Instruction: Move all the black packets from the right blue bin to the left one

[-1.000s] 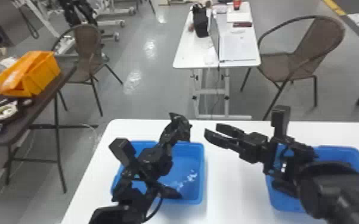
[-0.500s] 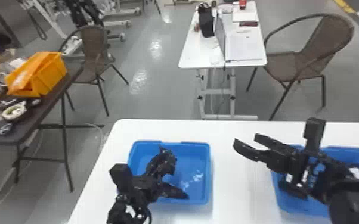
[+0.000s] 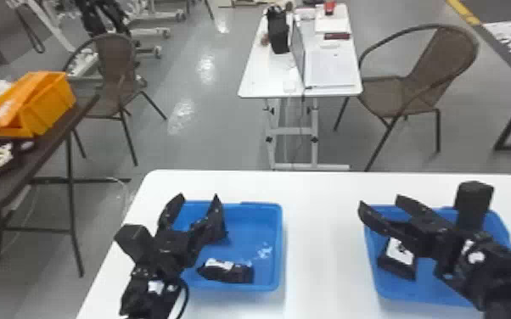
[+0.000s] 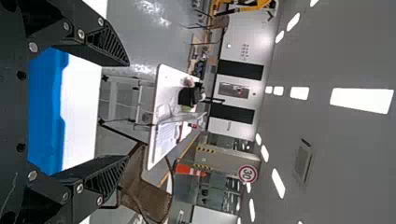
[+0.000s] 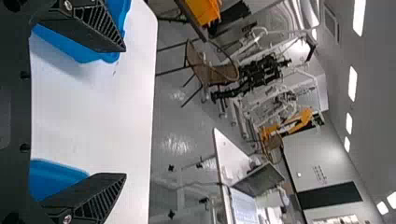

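In the head view, my left gripper (image 3: 199, 197) stands open over the left part of the left blue bin (image 3: 276, 246), fingers pointing away from me. A black packet (image 3: 242, 273) with a white label lies near that bin's front wall. My right gripper (image 3: 380, 201) is open above the back left of the right blue bin (image 3: 371, 271), pointing left. Below it lies a black packet (image 3: 399, 256) with a white label; the arm covers much of that bin. In the left wrist view, the left gripper (image 4: 127, 111) has nothing between its fingers; likewise the right gripper (image 5: 125, 112) in the right wrist view.
Both bins stand on a white table (image 3: 322, 237) with a gap between them. A dark side table (image 3: 55, 140) with an orange crate (image 3: 51, 106) is at the left. Farther back are a white desk (image 3: 263, 80) and two brown chairs (image 3: 445, 68).
My left gripper has swung from pointing rightward to pointing away from me, uncovering the packet in the left bin. The right gripper has moved right, from the gap to over the right bin.
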`<state>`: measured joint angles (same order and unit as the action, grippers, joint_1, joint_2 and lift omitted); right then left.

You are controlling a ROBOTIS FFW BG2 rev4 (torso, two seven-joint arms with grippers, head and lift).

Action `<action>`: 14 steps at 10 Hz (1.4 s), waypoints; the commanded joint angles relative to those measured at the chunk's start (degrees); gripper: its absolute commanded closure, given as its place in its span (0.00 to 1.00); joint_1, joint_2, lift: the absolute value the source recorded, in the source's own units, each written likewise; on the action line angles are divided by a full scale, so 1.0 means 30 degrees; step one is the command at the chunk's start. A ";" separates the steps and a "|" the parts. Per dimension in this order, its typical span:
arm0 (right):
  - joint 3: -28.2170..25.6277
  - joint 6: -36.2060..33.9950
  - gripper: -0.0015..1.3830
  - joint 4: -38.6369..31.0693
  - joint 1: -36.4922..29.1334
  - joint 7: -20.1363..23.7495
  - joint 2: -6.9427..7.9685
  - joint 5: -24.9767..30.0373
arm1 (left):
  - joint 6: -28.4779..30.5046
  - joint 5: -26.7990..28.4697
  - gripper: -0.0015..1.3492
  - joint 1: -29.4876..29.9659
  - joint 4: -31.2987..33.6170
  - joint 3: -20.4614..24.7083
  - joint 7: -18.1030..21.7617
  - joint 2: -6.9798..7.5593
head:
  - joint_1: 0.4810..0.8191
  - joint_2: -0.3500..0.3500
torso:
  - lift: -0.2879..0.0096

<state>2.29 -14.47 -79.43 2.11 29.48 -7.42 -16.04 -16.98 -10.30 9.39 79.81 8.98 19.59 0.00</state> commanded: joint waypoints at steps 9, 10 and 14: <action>-0.1963 -0.0040 0.05 0.3742 -0.1142 -0.1125 -0.0367 0.2797 | 0.0532 -0.0494 0.13 0.0563 0.2283 -0.0591 -0.0055 -0.0050 | 0.63 0.51 | 0.97; -0.1758 0.0253 0.05 0.4533 -0.0644 -0.1125 -0.0250 0.3148 | 0.0532 -0.0552 0.13 0.0592 0.2283 -0.0649 -0.0055 -0.0050 | 0.63 0.51 | 0.97; -0.0440 0.1191 0.05 0.8195 0.2198 -0.0803 0.0014 0.4115 | 0.0561 -0.0728 0.13 0.0592 0.2283 -0.0561 -0.0085 -0.0050 | 0.63 0.54 | 0.97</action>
<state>0.25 -11.12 -56.10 7.59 27.11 -7.42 -3.90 -15.35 -12.37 11.23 86.65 7.29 19.36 0.00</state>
